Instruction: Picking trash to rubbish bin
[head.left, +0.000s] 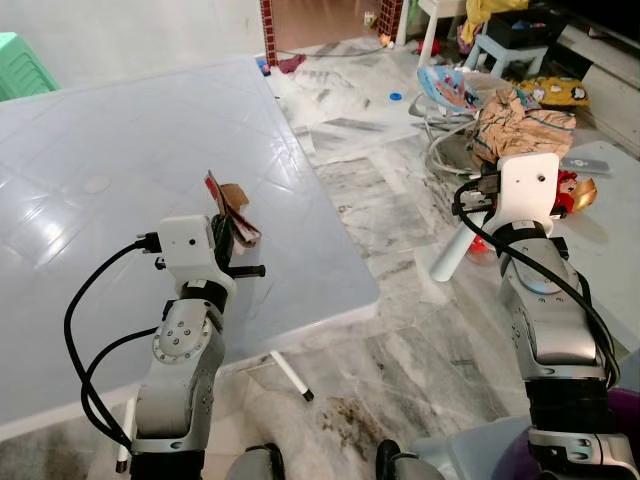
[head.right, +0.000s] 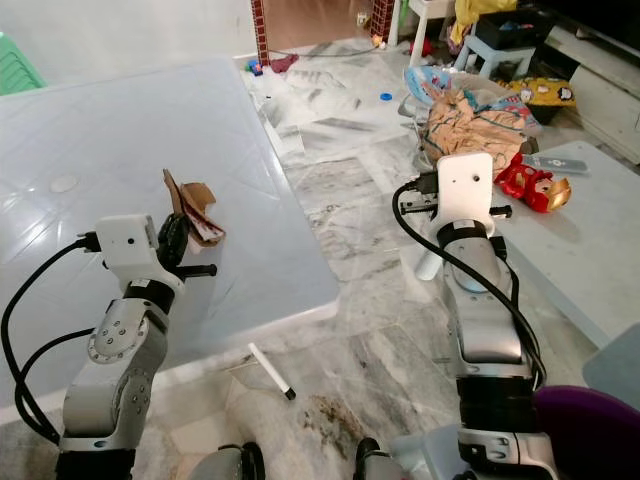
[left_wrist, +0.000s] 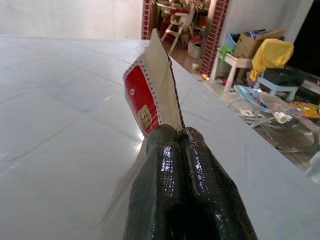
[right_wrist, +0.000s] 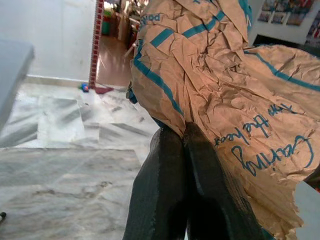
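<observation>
Two grippers, each with one scrap: left gripper (left_wrist: 179, 134) red packet (left_wrist: 150, 95), right gripper (right_wrist: 184, 131) paper bag (right_wrist: 225, 85).

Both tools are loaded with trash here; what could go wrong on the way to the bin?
The left tool pinches the red wrapper only at its bottom edge, so it may slip out while walking. The crumpled brown paper bag in the right tool billows wide and could snag or tear. A table leg stands on the floor near the robot's feet: a tripping hazard.

Red-and-tan torn carton scrap (left_wrist: 152, 85) upright above the pale table; crumpled brown paper bag (right_wrist: 220, 85) with blue print, aloft.
</observation>
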